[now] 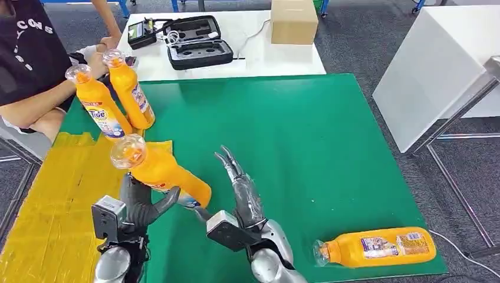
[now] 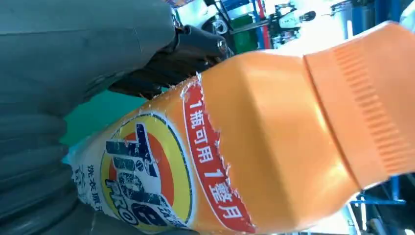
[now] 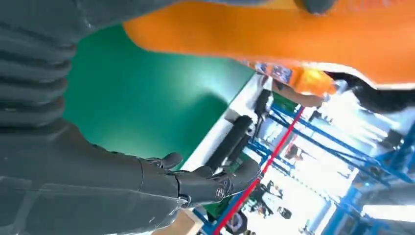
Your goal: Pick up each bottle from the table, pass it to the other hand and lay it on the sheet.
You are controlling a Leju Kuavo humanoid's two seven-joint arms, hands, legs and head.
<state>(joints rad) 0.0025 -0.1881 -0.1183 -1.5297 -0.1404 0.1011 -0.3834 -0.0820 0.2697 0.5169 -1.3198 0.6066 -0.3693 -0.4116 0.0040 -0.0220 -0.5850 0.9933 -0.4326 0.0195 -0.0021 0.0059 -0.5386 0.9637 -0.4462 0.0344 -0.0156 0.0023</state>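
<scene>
From the head view, the robot's left hand (image 1: 137,203) grips an orange detergent bottle (image 1: 160,171) around its lower body, holding it tilted, clear cap up, over the seam where the yellow sheet (image 1: 53,194) meets the green mat (image 1: 306,141). The right hand (image 1: 239,188) hovers just beside the bottle's base, fingers spread and holding nothing. Two more orange bottles (image 1: 115,97) stand upright at the mat's far left corner, near a seated person's arm (image 1: 41,109); a fourth bottle (image 1: 377,247) lies on its side at the near right edge.

The left wrist view shows the held bottle's label and ribbed shoulder close up.

In the right wrist view, the fingers (image 3: 210,183) stretch out free below the orange body.

The bottle looks rigid, smooth and probably slippery; a wrap around the labelled mid-body seems the safest hold.
</scene>
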